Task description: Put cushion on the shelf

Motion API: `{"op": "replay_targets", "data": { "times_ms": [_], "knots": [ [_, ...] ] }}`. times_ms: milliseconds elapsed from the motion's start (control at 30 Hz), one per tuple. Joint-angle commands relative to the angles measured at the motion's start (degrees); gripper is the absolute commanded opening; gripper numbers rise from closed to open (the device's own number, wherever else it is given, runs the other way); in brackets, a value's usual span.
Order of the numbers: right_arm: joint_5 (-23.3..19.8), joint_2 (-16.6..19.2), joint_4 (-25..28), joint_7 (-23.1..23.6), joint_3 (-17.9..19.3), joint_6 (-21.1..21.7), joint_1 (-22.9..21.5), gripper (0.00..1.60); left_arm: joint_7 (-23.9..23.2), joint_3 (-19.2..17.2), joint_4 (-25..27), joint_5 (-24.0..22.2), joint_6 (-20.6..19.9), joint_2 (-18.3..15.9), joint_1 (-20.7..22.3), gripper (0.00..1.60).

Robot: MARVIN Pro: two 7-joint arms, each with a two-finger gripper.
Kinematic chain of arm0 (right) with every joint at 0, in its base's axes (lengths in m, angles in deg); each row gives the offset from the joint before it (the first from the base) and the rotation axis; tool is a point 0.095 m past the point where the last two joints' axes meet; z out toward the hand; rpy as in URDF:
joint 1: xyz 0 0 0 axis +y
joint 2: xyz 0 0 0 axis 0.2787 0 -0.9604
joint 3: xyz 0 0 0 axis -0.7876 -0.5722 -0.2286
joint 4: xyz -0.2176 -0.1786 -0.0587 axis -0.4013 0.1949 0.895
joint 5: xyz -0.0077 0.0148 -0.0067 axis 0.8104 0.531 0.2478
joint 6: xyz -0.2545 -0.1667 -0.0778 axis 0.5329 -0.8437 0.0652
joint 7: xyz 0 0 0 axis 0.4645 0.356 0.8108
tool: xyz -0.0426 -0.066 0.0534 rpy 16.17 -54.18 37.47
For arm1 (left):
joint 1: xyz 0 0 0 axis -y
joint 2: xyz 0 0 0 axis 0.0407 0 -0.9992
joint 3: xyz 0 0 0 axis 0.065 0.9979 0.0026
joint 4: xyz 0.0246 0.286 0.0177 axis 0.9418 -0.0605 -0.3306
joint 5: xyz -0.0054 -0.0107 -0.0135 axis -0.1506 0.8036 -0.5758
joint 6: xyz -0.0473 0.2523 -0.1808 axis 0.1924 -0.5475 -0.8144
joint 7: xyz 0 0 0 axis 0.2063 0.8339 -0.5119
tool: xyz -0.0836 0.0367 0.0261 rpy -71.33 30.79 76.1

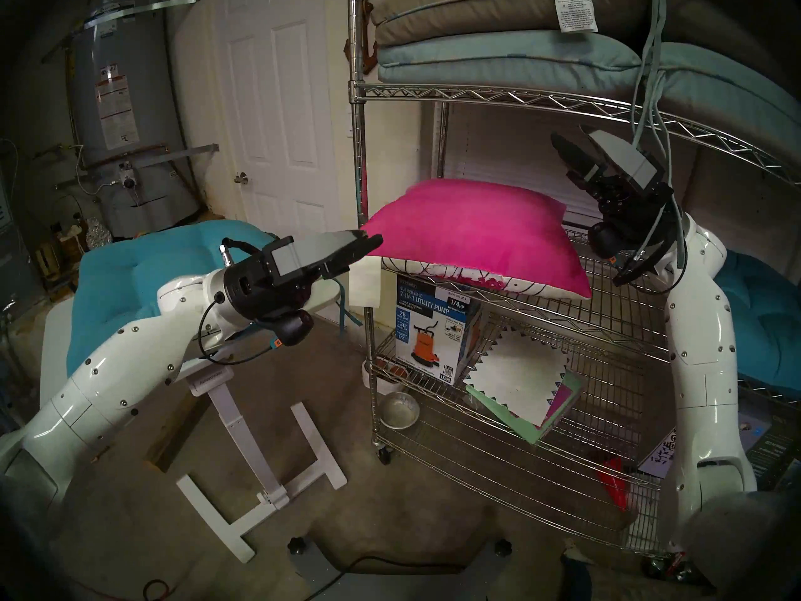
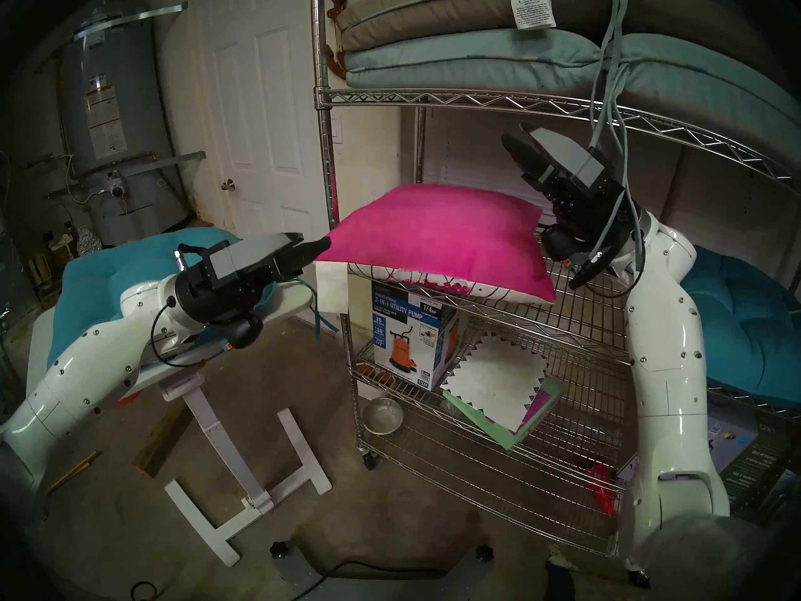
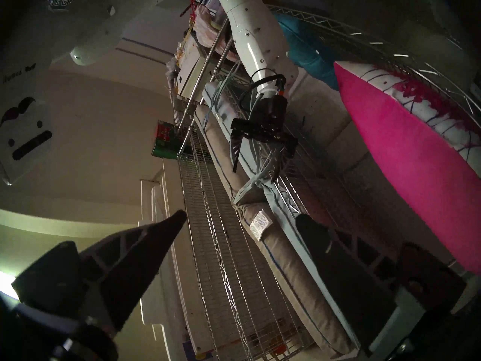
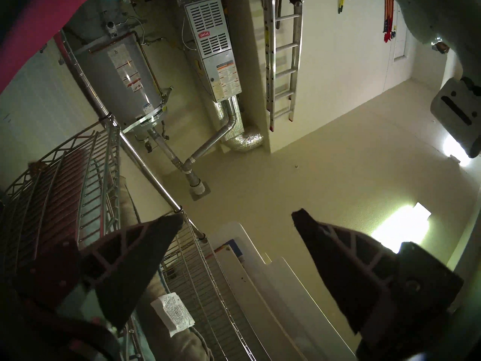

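The cushion (image 1: 472, 236) (image 2: 437, 236) lies flat on the middle tier of the chrome wire shelf (image 1: 607, 314) (image 2: 433, 98), hot pink face up. Its cream printed face is underneath, and its white tag (image 1: 366, 283) hangs off the left front corner. My left gripper (image 1: 368, 242) (image 3: 240, 217) is open at that left corner, with nothing between its fingers. In the left wrist view the cushion (image 3: 406, 175) sits to the right of both fingers. My right gripper (image 1: 572, 142) (image 4: 236, 214) hangs open above the cushion's right rear corner, under the upper tier, holding nothing.
Flat grey and pale blue pads (image 1: 520, 36) fill the upper tier, and their cords (image 1: 650, 110) dangle across my right wrist. A pump box (image 1: 433, 327) and papers sit on the tier below. Teal seat cushions (image 1: 143, 279) lie on a white tilted table (image 1: 242, 413) at left. A metal bowl (image 1: 396, 409) is on the bottom tier.
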Motion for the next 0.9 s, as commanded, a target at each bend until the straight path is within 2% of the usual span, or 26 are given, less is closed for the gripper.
{"op": "replay_targets", "data": {
  "times_ms": [0, 233, 267, 300, 333, 367, 733, 833, 867],
  "knots": [
    [-2.56, -1.01, 4.96, -0.67, 2.26, -0.87, 3.02, 1.6, -2.46, -1.75, 2.36, -0.85, -2.03, -4.7, -4.97, 1.6],
    [-4.64, -2.41, 9.56, 1.25, 4.99, -2.26, 6.78, 1.6, -7.06, -3.84, 3.61, -1.6, -4.67, -7.42, -7.92, 1.6],
    [-4.95, -2.66, 10.23, 1.57, 5.41, -2.46, 7.34, 1.6, -7.79, -4.08, 3.95, -1.68, -5.04, -7.7, -8.35, 1.34],
    [-5.25, -2.91, 10.89, 1.91, 5.83, -2.66, 7.89, 1.6, -8.55, -4.27, 4.34, -1.83, -5.39, -7.89, -8.77, 1.26],
    [-5.48, -3.11, 11.38, 2.17, 6.16, -2.82, 8.31, 1.6, -9.15, -4.41, 4.65, -1.9, -5.71, -8.0, -9.04, 0.31],
    [-5.84, -3.43, 12.13, 2.57, 6.66, -3.05, 8.96, 1.6, -10.19, -4.63, 5.12, -1.89, -6.28, -8.2, -9.47, 0.0],
    [-8.87, -6.93, 18.42, 6.87, 10.98, -5.17, 14.33, 1.6, -20.33, -6.78, 11.28, -2.68, -11.95, -8.55, -12.27, 0.0],
    [-9.78, -8.2, 20.19, 8.49, 12.17, -5.79, 15.72, 1.6, -24.6, -7.52, 13.3, -2.93, -13.81, -8.53, -12.91, 0.0],
    [-10.04, -8.57, 20.69, 9.03, 12.49, -5.97, 16.09, 1.6, -24.61, -7.65, 13.54, -2.95, -14.36, -8.52, -13.12, 0.0]
  ]
}}
